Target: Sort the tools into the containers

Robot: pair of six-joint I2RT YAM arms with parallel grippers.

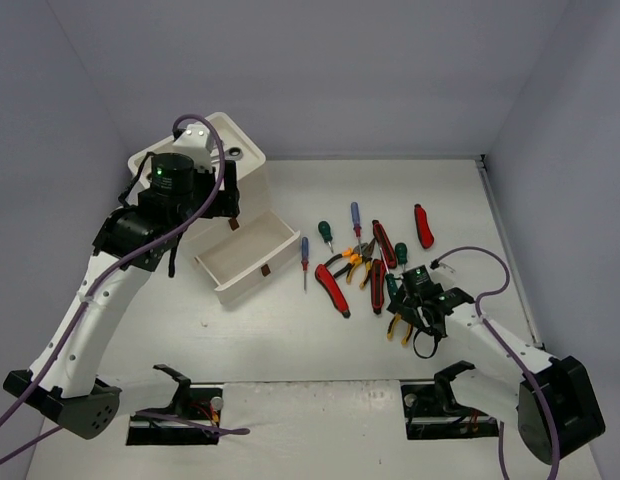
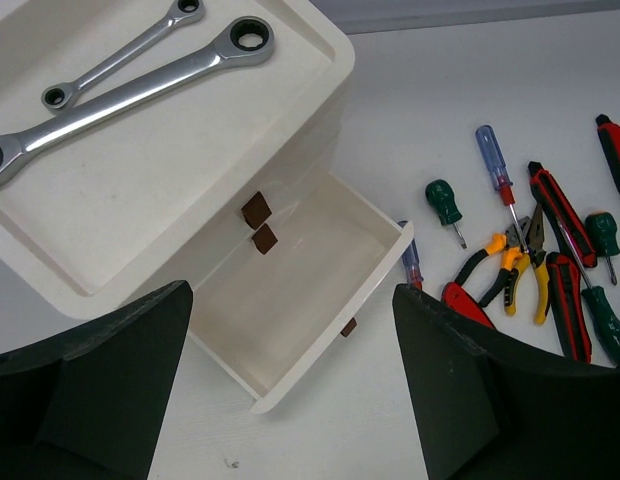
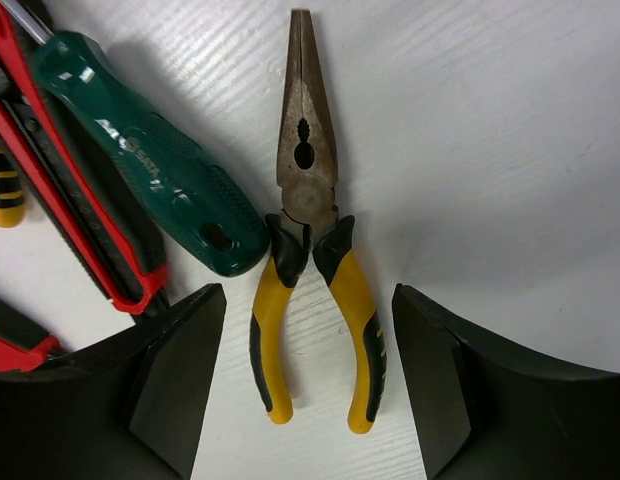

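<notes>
Straddling the yellow-black pliers (image 3: 308,200) — the right gripper (image 3: 308,305).

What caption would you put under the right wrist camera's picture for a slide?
Right gripper, jaws open, above yellow-handled needle-nose pliers on the white table, green-handled screwdriver alongside.

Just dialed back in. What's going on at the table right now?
The right hand is down over the yellow-handled needle-nose pliers. It is open, with a finger on each side of the handles and not gripping yet. The left hand hovers open and empty above the white drawer box, where one drawer is pulled out and looks empty. Two ratchet wrenches lie in the top tray. The other tools lie loose on the table.
</notes>
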